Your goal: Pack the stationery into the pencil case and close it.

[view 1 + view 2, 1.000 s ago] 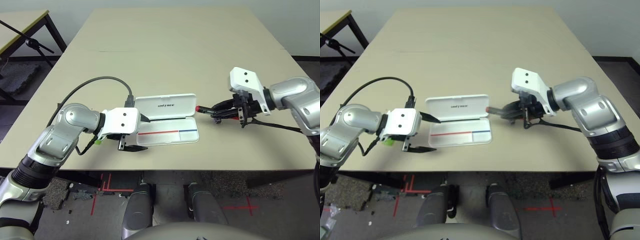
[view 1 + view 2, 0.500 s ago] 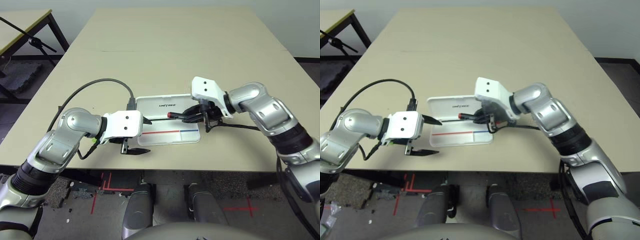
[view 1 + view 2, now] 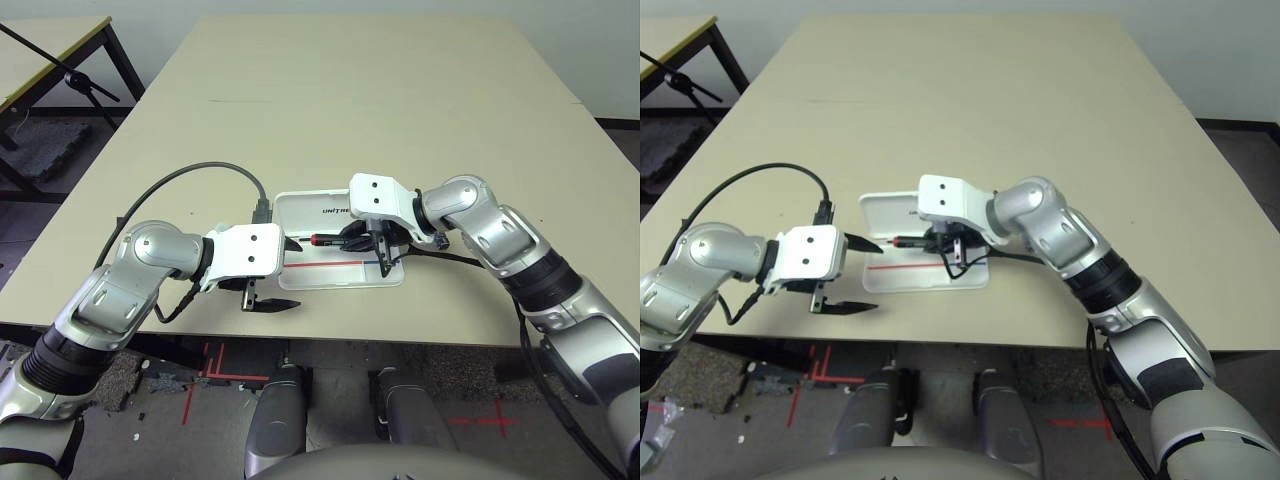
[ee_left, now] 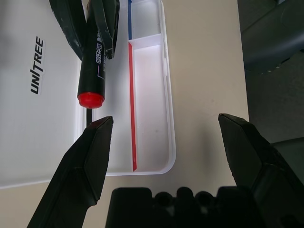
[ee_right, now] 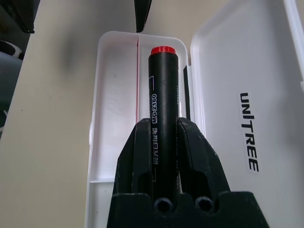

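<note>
Pencil case [image 3: 338, 252]: open on counter [image 3: 380, 110]. Right end effector [image 3: 352, 240]: clamped on marker [image 3: 328, 239], has carried it from beyond the case's right end to above the tray, ready for lowering. Left end effector [image 3: 272, 272]: fully spread, empty, at case's left end.

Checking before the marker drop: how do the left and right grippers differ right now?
The left gripper is open and holds nothing; the right gripper is shut on the black marker with a red end. The left gripper waits at the end of the open white plastic pencil case; the right gripper hangs over its tray. Both have black fingers and point towards each other along the case.
</note>
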`<action>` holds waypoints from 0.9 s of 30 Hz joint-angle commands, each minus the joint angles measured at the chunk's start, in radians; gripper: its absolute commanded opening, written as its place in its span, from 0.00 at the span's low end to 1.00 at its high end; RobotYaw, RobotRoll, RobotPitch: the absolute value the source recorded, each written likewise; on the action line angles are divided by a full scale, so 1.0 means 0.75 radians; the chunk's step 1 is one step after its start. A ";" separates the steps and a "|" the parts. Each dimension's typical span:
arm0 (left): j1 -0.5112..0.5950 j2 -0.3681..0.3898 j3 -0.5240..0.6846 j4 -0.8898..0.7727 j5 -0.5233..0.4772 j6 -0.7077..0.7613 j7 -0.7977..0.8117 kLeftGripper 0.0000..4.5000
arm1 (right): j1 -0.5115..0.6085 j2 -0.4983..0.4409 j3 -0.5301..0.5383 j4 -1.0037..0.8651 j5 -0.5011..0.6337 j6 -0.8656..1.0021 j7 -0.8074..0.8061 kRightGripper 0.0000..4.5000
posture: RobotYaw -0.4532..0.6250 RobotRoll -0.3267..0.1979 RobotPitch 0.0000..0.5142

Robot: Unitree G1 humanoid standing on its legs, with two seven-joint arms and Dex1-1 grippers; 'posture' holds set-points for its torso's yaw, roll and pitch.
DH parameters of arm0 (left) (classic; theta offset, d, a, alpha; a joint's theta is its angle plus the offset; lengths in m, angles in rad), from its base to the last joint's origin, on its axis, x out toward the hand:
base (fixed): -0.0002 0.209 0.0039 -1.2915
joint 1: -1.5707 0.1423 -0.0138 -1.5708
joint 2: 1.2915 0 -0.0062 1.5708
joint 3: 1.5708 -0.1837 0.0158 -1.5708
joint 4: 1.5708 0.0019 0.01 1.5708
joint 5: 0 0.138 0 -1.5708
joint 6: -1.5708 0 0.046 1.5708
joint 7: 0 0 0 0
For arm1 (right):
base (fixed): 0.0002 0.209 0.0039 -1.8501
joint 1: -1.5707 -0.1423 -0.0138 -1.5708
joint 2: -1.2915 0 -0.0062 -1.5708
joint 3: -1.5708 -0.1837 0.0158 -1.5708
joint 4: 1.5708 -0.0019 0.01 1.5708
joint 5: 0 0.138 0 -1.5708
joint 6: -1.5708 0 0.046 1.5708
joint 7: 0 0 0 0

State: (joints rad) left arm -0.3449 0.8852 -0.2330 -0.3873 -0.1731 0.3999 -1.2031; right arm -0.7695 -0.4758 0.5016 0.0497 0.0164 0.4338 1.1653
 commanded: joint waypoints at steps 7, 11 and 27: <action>0.012 0.009 -0.003 -0.023 0.000 0.006 0.008 1.00 | 0.014 0.046 0.011 0.036 -0.049 -0.038 -0.028 0.20 | 0.55 0.62 0.21; 0.017 0.011 -0.001 -0.029 -0.003 0.009 0.009 1.00 | 0.024 0.044 -0.020 0.023 -0.019 -0.029 -0.023 0.51 | 0.55 0.62 0.21; 0.079 0.052 0.061 -0.074 -0.021 0.075 0.041 1.00 | 0.159 -0.427 -0.480 -0.220 0.540 0.311 0.364 1.00 | 0.57 0.62 0.21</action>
State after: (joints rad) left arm -0.2974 0.9157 -0.1994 -0.4183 -0.1775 0.4451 -1.1814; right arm -0.6676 -0.7818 0.1670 -0.0783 0.3715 0.6360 1.4025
